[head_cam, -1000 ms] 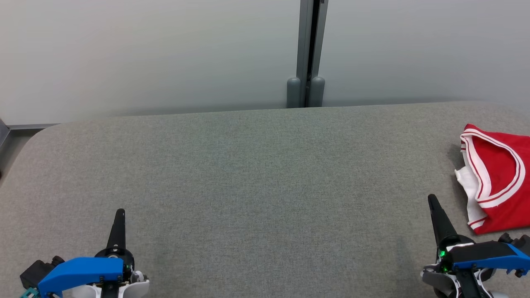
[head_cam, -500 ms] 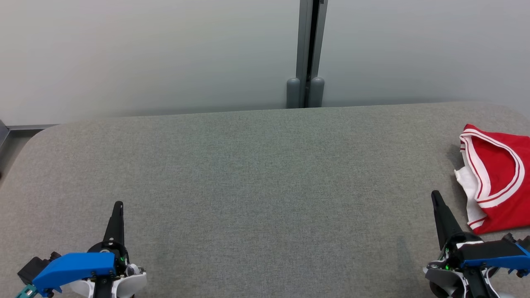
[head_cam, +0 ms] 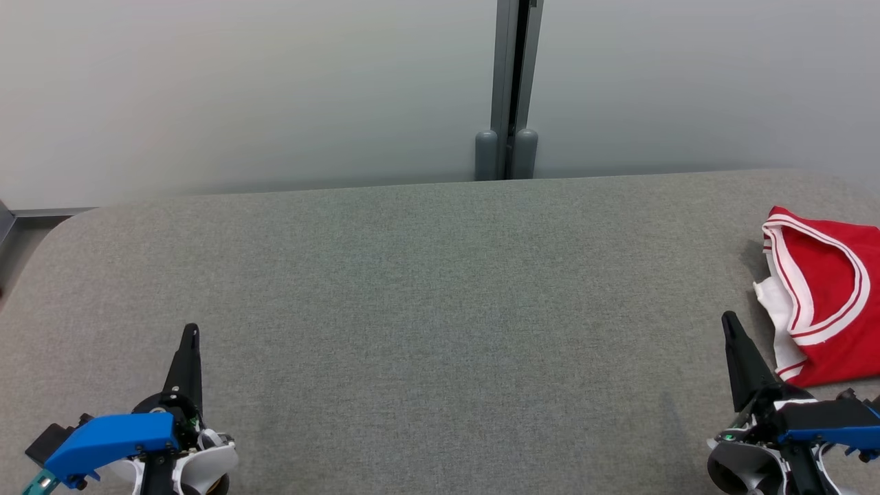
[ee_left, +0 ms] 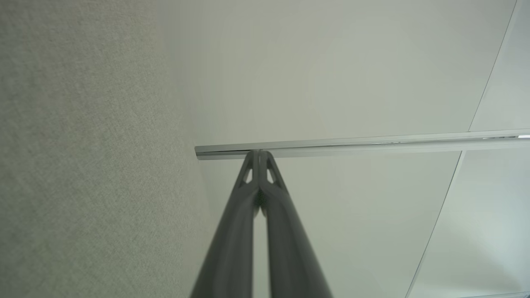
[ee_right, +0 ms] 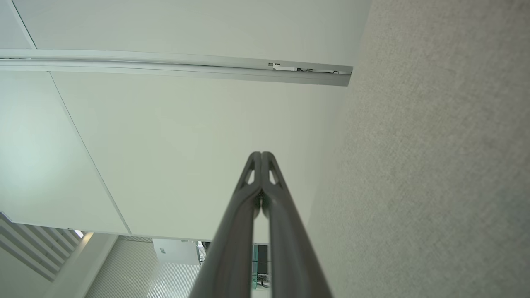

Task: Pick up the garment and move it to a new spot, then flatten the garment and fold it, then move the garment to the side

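Note:
The garment (head_cam: pixel 828 302) is a red shirt with white striped trim, lying folded at the right edge of the grey table (head_cam: pixel 426 289) and cut off by the head view's border. My right gripper (head_cam: pixel 729 322) stands shut just left of the garment, apart from it, holding nothing. At the lower left my left gripper (head_cam: pixel 190 333) is shut and empty over bare table. In the left wrist view the left gripper (ee_left: pixel 259 154) has its fingertips pressed together, and the right gripper (ee_right: pixel 261 155) looks the same in the right wrist view.
A pale wall rises behind the table, with a grey vertical post (head_cam: pixel 510 89) at the middle of the far edge. The table's rounded left corner (head_cam: pixel 62 227) meets a floor strip.
Both grippers have drawn slightly outward and toward the table's far edge, the left to the left and the right to the right. The garment has not moved.

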Available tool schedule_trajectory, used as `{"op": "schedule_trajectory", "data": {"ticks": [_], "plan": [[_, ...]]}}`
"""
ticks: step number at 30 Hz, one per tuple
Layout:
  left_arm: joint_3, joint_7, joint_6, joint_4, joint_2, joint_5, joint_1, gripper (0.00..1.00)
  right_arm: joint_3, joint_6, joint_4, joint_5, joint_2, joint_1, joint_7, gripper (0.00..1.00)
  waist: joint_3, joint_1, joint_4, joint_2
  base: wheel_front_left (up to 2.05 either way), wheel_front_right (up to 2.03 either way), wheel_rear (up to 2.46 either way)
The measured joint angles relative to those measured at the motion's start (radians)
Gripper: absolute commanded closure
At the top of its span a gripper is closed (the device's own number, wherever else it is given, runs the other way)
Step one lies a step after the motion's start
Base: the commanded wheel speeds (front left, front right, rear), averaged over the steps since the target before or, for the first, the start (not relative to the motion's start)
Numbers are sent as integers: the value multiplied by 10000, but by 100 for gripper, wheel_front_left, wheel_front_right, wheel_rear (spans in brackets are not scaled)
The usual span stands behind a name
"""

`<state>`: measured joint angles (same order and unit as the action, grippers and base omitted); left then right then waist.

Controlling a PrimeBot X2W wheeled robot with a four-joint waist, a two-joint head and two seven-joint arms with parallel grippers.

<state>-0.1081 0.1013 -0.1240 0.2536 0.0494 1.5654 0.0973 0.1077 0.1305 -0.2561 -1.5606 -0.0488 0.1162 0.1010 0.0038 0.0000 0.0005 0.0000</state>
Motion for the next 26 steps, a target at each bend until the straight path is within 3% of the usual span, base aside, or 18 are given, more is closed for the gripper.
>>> {"op": "schedule_trajectory", "data": {"ticks": [26], "plan": [[-61, 119, -48, -65, 0, 466, 67, 100, 67, 0, 111, -510, 0, -16, 136, 100, -7, 0, -5, 0, 0, 0, 0]]}}
